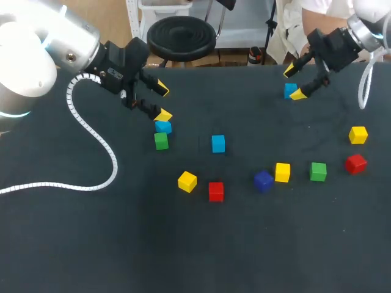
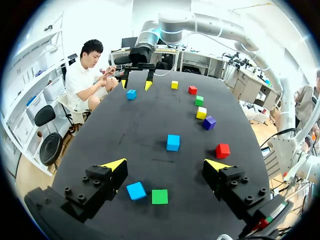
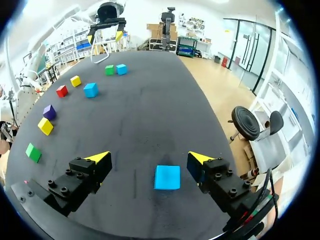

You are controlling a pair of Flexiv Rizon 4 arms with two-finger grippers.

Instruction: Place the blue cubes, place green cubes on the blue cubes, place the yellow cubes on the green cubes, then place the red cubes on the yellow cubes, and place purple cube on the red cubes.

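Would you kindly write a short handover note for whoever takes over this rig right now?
Left gripper: open, holding nothing, poised over a blue cube with a green cube right beside it.
Right gripper: open; a second blue cube lies between its fingers, not gripped.
Elsewhere: a third blue cube mid-table; yellow cubes, red cubes, a second green cube and the purple cube all lie singly.
Done: nothing is stacked yet.
Left: every layer, from blue up to purple.
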